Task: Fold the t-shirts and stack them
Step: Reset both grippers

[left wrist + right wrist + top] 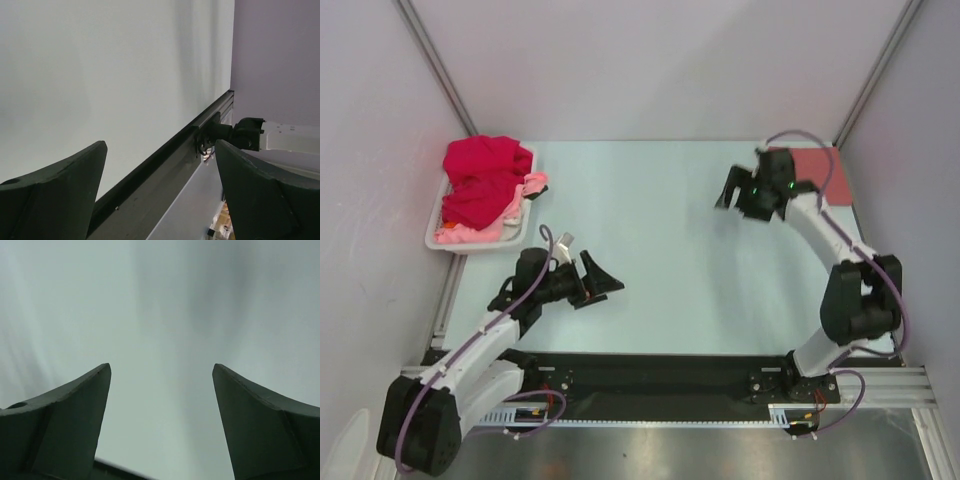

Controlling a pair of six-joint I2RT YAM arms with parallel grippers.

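A bright crimson t-shirt [483, 178] lies crumpled in a white basket [480, 245] at the back left. A light pink t-shirt [532, 186] lies under it and spills over the rim. A dusty salmon-red t-shirt [813, 163] lies flat at the back right corner, partly hidden by the right arm. My left gripper [604, 284] is open and empty over bare table, right of the basket; its wrist view [160, 145] shows table, the black rail and the right arm's base. My right gripper [725, 192] is open and empty, left of the salmon shirt; its wrist view [161, 367] shows only table.
Grey walls close in the table on the left, back and right. A black rail [670, 375] runs along the near edge between the arm bases. The right arm's base [250, 135] shows in the left wrist view.
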